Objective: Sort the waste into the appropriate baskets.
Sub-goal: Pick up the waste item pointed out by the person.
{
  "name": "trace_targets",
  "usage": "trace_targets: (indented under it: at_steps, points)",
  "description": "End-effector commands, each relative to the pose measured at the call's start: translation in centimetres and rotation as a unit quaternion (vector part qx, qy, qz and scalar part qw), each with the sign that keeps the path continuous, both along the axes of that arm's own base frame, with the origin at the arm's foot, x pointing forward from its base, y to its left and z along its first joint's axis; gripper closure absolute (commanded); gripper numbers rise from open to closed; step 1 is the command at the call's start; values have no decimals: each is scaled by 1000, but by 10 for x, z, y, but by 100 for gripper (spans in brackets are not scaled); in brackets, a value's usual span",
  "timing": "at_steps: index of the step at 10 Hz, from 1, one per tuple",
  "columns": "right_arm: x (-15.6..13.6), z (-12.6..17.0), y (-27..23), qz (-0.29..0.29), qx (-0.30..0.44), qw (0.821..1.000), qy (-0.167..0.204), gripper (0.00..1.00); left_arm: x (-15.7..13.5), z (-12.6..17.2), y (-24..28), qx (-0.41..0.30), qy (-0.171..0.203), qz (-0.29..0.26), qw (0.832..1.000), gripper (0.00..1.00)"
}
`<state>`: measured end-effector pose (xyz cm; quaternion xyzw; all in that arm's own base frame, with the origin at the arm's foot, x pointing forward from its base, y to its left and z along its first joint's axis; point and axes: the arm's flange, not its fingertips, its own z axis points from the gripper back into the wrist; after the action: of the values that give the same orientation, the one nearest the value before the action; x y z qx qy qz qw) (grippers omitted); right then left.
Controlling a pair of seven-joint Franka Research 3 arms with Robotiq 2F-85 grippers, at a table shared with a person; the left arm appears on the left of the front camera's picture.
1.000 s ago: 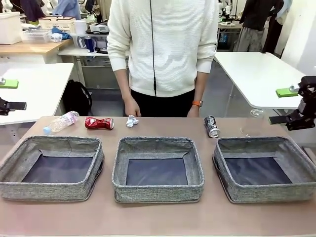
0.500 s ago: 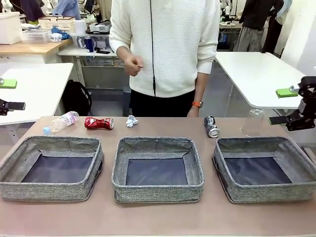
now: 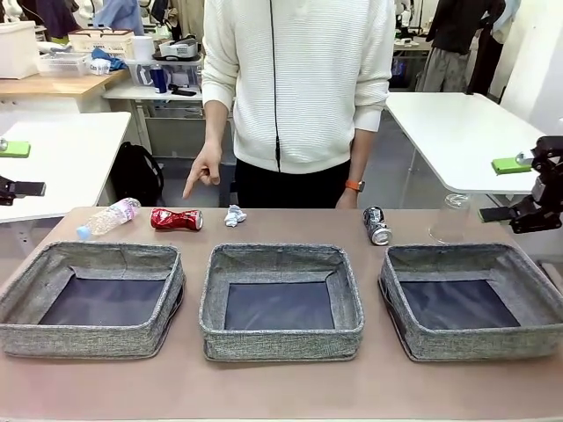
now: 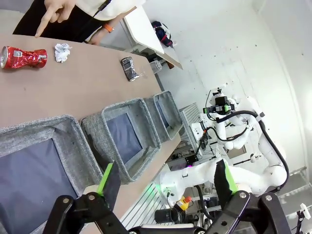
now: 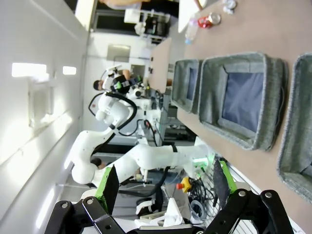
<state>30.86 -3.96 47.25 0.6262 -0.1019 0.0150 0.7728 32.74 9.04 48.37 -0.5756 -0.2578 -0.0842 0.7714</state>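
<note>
Red can [image 4: 23, 57] far from left gripper [image 4: 164, 169]

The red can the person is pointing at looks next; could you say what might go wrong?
The person's hand hovers near the red can, so a reach could strike it. The can is crushed and lying down, so it may slip. The paper ball beside it could get knocked.

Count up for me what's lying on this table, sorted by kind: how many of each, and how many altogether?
Grey fabric baskets: 3
Cans: 2, a crushed red can and a dark printed can
Plastic bottles: 1, a pink-labelled bottle
Faint clear cup: 1
Crumpled paper ball: 1
Total: 8
</note>
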Motion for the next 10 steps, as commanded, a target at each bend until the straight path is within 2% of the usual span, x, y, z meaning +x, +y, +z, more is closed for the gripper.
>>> trace_targets:
  at_steps: [1, 3, 4, 5, 6, 7, 8, 10]
  points:
    - [4, 2, 1, -1, 11, 1000, -10, 0, 2, 0, 0, -5, -14, -4, 1000, 0]
    - [4, 2, 1, -1, 11, 1000, -10, 0, 2, 0, 0, -5, -14, -4, 1000, 0]
    - [4, 2, 1, -1, 11, 1000, -10, 0, 0, 0, 0, 0, 0, 0, 1000, 0]
    - [4, 2, 1, -1, 11, 1000, -10, 0, 8, -2, -24, 113, -71, -11, 991, 0]
    - [4, 2, 1, -1, 11, 1000, -10, 0, 20, -3, -58, 206, -161, -77, 962, 0]
    - [4, 2, 1, -1, 11, 1000, -10, 0, 34, -5, -84, 283, -238, -127, 920, 0]
    - [4, 2, 1, -1, 11, 1000, -10, 0, 46, -9, -104, 367, -289, -152, 871, 0]
    - [4, 2, 1, -1, 11, 1000, -10, 0, 70, -17, -141, 472, -332, -224, 786, 0]
